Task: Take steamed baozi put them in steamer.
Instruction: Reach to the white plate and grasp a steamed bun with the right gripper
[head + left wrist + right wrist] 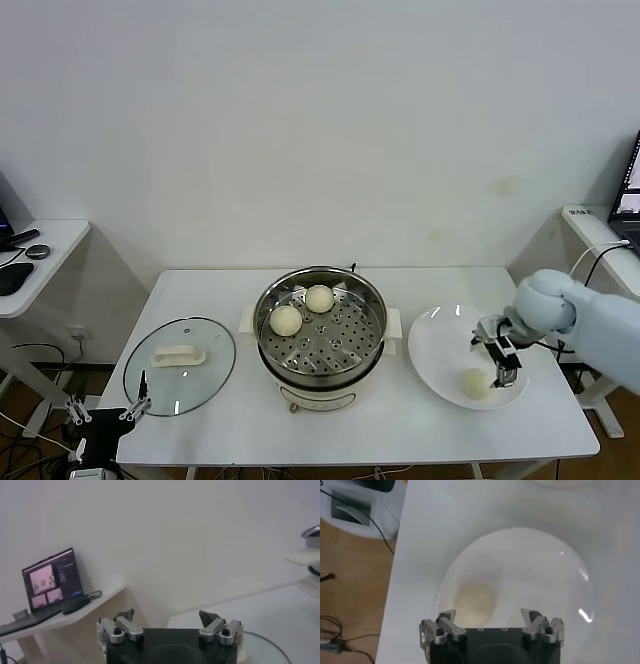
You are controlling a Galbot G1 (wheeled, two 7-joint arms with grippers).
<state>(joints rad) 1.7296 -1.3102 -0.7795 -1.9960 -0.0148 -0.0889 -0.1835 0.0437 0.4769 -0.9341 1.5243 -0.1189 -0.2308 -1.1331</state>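
I cannot read any brand or writing here; the laptop [52, 582] on the side desk shows a screen, but its text is too small for me. The left gripper [108, 411] is parked beside the table's [340, 430] front left corner and near the glass lid [180, 365], and part of it is cut off at the picture's edge; its fingers stand wide apart and hold nothing. The steamer [321, 338] is in the middle of the table, and I see two buns [286, 320] on its perforated tray, at the back left, almost touching each other. On the white plate [440, 345] at the right lies one bun [474, 383]. My right gripper [503, 365] hangs just above this bun, fingers fully spread, gripping nothing. In the right wrist view the bun [476, 599] is blurred.
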